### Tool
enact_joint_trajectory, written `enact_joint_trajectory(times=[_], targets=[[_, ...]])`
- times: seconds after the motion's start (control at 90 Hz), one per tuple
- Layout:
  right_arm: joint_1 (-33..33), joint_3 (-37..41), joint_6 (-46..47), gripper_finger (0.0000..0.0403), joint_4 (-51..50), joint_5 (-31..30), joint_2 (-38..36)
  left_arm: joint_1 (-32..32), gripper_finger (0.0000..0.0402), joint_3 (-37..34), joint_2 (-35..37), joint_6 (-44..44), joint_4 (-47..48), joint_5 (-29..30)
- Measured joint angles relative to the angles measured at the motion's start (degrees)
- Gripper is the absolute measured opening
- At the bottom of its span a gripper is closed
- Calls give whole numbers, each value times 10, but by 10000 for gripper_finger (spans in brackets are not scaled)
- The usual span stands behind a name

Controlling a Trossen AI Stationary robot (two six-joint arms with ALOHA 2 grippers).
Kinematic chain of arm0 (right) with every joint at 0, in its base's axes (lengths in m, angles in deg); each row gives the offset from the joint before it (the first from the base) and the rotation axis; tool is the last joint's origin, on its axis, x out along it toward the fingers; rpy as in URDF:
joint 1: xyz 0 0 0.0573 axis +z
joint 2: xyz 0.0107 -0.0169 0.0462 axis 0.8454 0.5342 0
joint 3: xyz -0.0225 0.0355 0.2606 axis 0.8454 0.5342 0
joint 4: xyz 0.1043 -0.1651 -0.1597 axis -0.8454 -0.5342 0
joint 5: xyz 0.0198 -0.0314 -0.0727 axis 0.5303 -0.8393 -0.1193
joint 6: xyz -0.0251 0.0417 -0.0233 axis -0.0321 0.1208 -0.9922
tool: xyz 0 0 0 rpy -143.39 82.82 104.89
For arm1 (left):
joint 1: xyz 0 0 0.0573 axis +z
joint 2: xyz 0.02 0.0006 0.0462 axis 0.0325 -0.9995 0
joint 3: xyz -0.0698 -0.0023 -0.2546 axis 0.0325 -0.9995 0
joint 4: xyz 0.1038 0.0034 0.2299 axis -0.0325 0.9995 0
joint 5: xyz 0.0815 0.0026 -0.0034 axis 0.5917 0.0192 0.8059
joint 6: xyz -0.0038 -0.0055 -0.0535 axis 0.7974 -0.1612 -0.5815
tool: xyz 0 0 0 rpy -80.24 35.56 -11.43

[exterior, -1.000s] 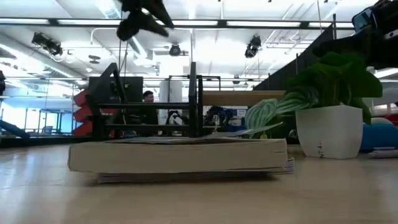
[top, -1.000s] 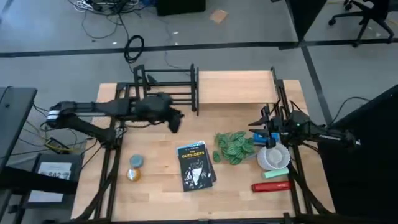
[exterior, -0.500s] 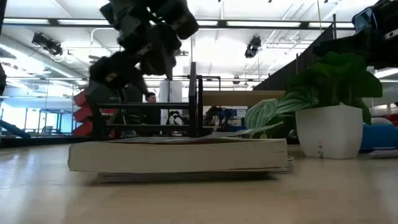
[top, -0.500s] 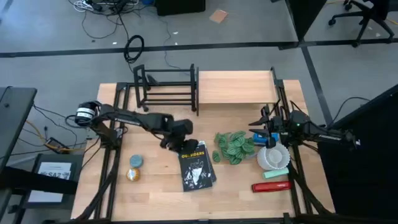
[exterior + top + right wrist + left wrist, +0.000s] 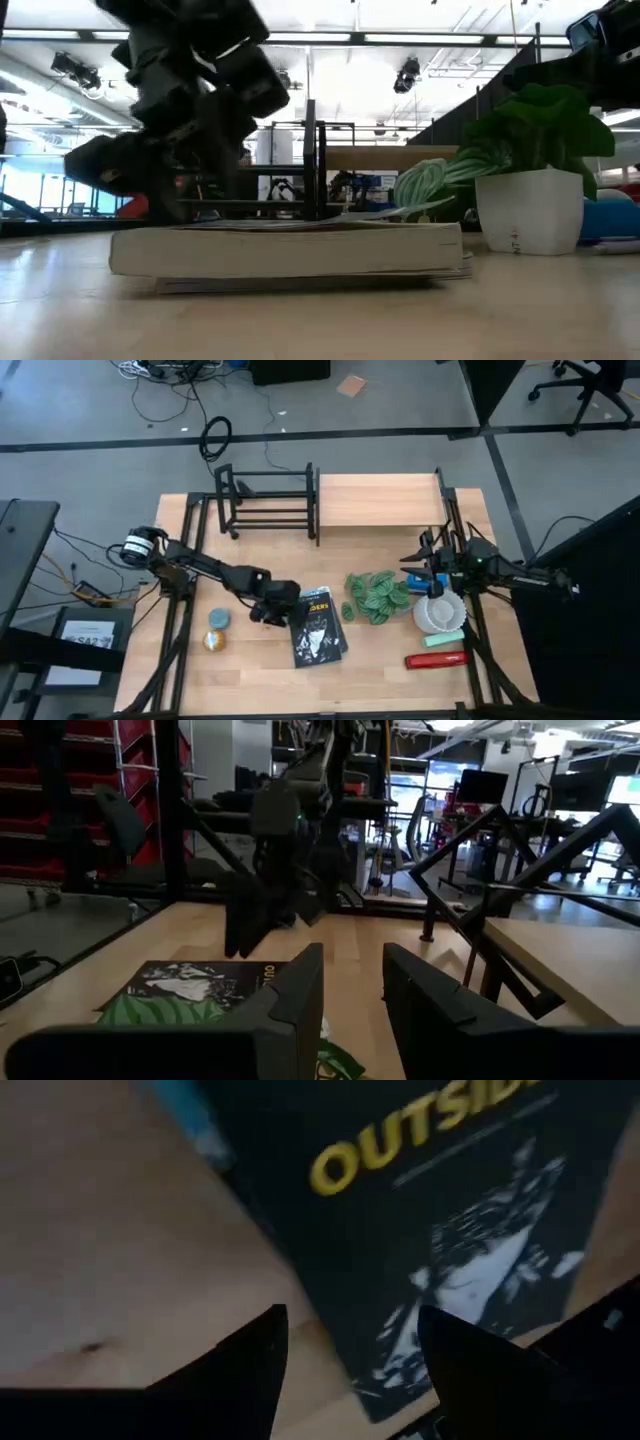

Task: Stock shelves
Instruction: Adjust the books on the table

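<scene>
Black-covered and lying flat, the paperback book (image 5: 318, 625) sits near the middle of the surface (image 5: 250, 670), closer to its front edge than to the shelves. We judge the step in hand to be picking it up with the left gripper (image 5: 272, 610), which is low at the book's left edge, jaws apart; in the left wrist view the two dark fingers (image 5: 235, 1370) straddle that edge, one over bare wood, one over the cover (image 5: 450, 1230).

To do this well, we would slide one jaw under the edge and not press down on the cover, since a flat book gives little to grip. We would close near the middle of the long side, so it does not swing when lifted.

Its long axis runs roughly front to back, tilted a little. The yellow title (image 5: 315, 606) lies at the far end, so the book's top points toward the black metal-bar rack (image 5: 268, 500) at the back left of the surface. Just beside the rack, the wooden board shelf (image 5: 378, 500) fills the back right. Both are well apart from the book, so we expect a long carry and a turn to upright before it goes in.

The right gripper (image 5: 350, 990) waits at the right edge by the potted plant (image 5: 376, 596), jaws apart, holding nothing.
</scene>
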Motion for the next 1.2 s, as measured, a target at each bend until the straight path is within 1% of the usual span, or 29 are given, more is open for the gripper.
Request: enact_joint_trajectory(times=[0.122, 0.167, 0.267, 0.389, 0.467, 0.667, 0.833, 0.911, 0.989, 1.2], targets=[[0, 0, 0, 77, 0, 0, 0, -9, 203, 0, -5, -30, -6, 29], [0, 0, 0, 77, 0, 0, 0, -10, 203, 0, -11, -39, -10, 31], [0, 0, 0, 77, 0, 0, 0, -13, 203, 0, -36, -52, -26, 25], [0, 0, 0, 77, 2, 0, 0, -13, 203, 1, -66, -62, -81, 1], [0, 0, 0, 77, 2, 0, 0, -13, 202, 2, -76, -72, -103, -1], [0, 0, 0, 77, 4, 0, 0, -13, 202, 11, -85, -75, -103, 0], [0, 0, 0, 77, 5, 0, 0, -14, 197, 12, -85, -76, -87, 15], [0, 0, 0, 77, 4, 0, 0, -14, 180, 13, -86, -84, -78, 23], [0, 0, 0, 77, 4, 0, 0, -14, 153, 13, -86, -104, -63, 42], [0, 0, 0, 77, 4, 0, 0, -15, 50, 12, -78, -120, -45, 49]])
